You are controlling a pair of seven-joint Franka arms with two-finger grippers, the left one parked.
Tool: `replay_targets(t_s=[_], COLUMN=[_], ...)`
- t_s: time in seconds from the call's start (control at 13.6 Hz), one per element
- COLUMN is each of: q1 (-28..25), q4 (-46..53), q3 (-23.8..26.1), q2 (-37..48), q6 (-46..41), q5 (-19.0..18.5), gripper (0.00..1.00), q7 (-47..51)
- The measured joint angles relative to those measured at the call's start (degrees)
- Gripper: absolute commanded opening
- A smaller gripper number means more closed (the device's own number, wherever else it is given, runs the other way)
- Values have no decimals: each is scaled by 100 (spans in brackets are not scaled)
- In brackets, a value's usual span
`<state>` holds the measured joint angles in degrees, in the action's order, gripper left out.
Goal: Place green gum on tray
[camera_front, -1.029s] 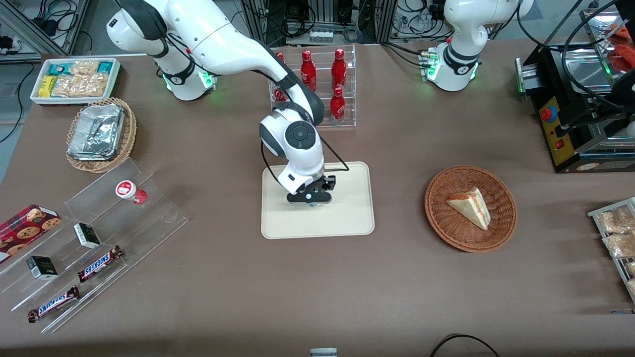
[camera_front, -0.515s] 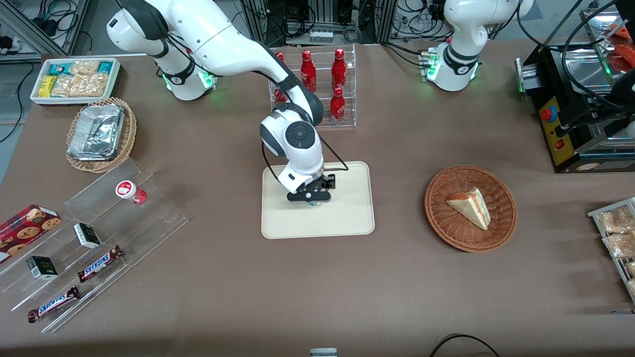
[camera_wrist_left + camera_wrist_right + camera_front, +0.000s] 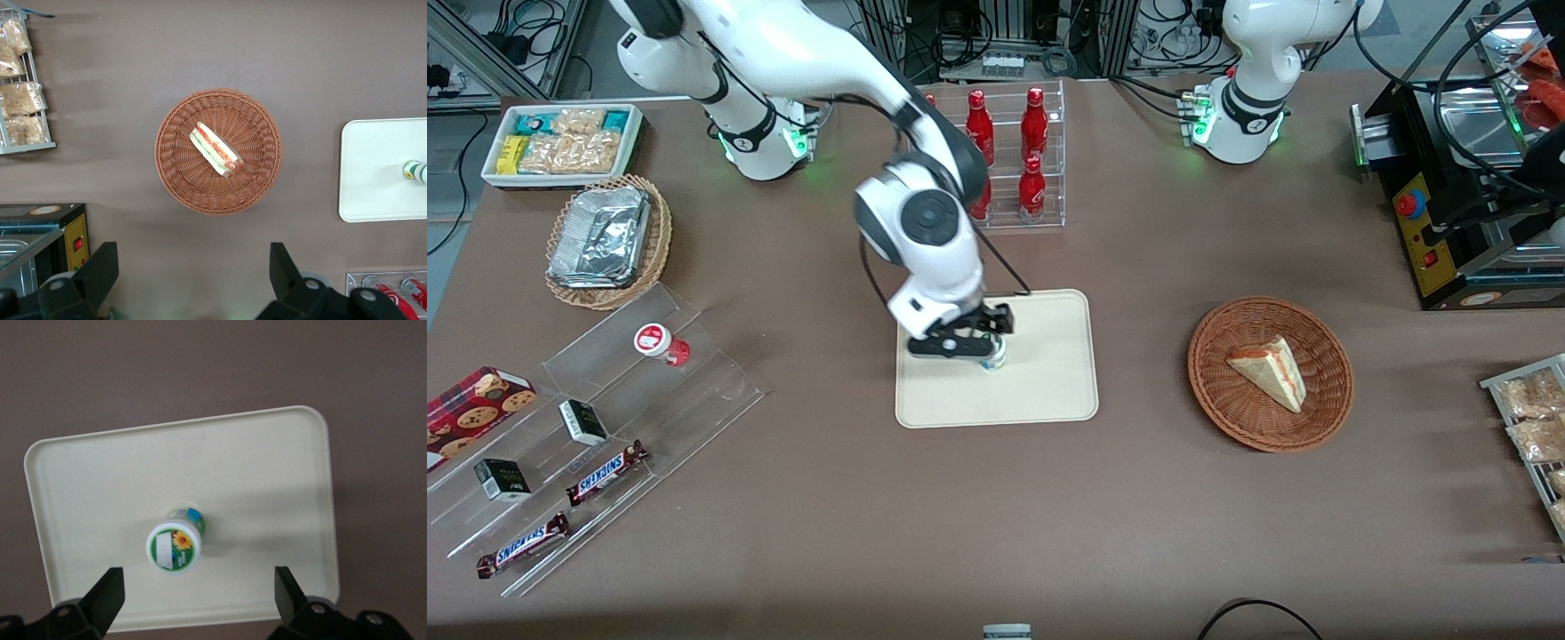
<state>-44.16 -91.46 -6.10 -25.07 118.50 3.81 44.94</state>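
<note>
The green gum [image 3: 993, 356] stands upright on the cream tray [image 3: 1049, 382], near its middle. Its green-and-white lid shows from above in the right wrist view [image 3: 174, 548], on the tray [image 3: 267, 473]. My right gripper [image 3: 959, 343] hangs above the tray, beside and above the gum, toward the working arm's end. It is open and empty; both fingers [image 3: 109, 585] stand wide apart, clear of the bottle. The left wrist view shows the gum [image 3: 415, 171] on the tray [image 3: 373, 173] too.
A rack of red bottles [image 3: 1005, 151] stands farther from the camera than the tray. A wicker basket with a sandwich [image 3: 1270, 373] lies toward the parked arm's end. An acrylic stand with a red-lid bottle [image 3: 660, 342] and snack bars lies toward the working arm's end.
My gripper has risen off the tray and shifted toward the working arm's end. The gum, covered by the gripper before, now stands free on the tray.
</note>
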Motion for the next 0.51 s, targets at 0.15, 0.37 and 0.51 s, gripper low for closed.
replay_targets(t_s=[0.15, 0.37, 0.51], q1=[339, 842, 1342], q4=[3, -9, -19], q3=[0, -3, -9], q2=[650, 1455, 1838], q6=[-789, -1775, -2328], q5=[0, 0, -2], gripper=[100, 100, 100], q7=[-116, -642, -1325])
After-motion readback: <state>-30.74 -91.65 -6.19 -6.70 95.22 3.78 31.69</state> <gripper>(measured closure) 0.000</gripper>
